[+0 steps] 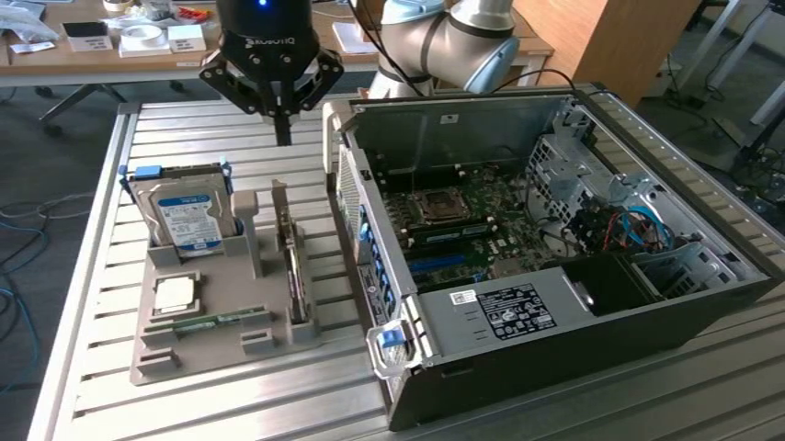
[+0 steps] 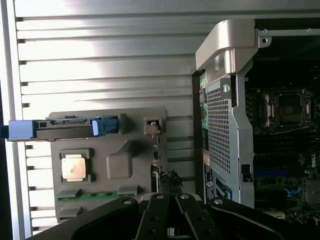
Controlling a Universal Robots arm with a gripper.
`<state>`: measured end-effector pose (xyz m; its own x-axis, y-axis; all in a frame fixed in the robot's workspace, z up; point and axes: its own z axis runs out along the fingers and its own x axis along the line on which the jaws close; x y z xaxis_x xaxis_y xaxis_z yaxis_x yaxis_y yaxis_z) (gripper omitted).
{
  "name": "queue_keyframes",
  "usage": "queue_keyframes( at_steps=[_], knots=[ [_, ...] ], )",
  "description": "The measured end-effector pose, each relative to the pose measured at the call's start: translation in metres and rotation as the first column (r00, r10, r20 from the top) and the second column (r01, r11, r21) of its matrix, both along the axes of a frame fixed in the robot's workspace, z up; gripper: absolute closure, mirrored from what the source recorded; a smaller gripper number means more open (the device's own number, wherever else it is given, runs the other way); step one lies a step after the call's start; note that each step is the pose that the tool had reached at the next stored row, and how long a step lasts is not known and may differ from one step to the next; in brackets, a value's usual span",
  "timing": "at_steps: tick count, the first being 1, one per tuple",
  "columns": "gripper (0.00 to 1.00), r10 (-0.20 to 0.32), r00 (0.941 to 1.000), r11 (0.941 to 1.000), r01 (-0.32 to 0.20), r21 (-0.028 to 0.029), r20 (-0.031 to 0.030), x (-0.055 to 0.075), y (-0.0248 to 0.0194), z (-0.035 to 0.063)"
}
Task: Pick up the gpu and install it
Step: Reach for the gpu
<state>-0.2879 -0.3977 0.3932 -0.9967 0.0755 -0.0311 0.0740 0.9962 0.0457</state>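
The gpu (image 1: 292,268) stands on its long edge in a slot of the grey parts holder (image 1: 215,354), a thin green board with a dark face. In the wrist view the gpu (image 2: 159,165) appears edge-on along the side of the holder (image 2: 117,165) nearest the case. My gripper (image 1: 283,136) hangs well above the table and the gpu, its fingers shut together into a point with nothing held. The gripper (image 2: 169,200) is over the card and apart from it.
An open computer case (image 1: 552,358) lies at the exterior view's right, its motherboard (image 1: 454,220) exposed. The holder also carries a silver hard drive (image 1: 190,216), a CPU (image 1: 176,294) and a RAM stick (image 1: 209,322). Slatted metal table (image 1: 209,129) all around.
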Motion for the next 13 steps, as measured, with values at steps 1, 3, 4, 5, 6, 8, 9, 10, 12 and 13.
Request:
queue_keyframes(
  at_steps=[1,3,4,5,6,8,9,10,12,13],
  knots=[
    [0.89,0.0,1.0,1.0,0.0,-0.0001,0.0,-0.0008,0.0,0.0],
    [0.89,0.0,1.0,1.0,0.0,0.0,0.0,-0.0022,0.0,0.0],
    [0.89,0.0,1.0,1.0,0.0,0.0,0.0001,-0.0027,0.0,0.0],
    [0.89,0.0,1.0,1.0,0.0,0.0001,0.0,-0.0028,0.0,-0.0001],
    [0.89,0.0,1.0,1.0,0.0,0.0005,-0.0002,-0.003,0.0,0.0],
    [0.89,0.0,1.0,1.0,0.0,0.0062,0.0,-0.0034,0.0,-0.0001],
    [0.89,0.0,1.0,0.9999,0.0,0.0112,0.0001,-0.0035,0.0001,-0.0002],
    [0.89,0.0,1.0,0.9999,0.0,0.0158,0.0001,-0.0036,0.0001,-0.0002],
    [0.89,0.0,1.0,0.9998,0.0,0.0212,0.0001,-0.0036,0.0,-0.0005],
    [0.89,0.0,1.0,0.9998,0.0,0.0219,0.0001,-0.0036,0.0,-0.0006]
  ],
)
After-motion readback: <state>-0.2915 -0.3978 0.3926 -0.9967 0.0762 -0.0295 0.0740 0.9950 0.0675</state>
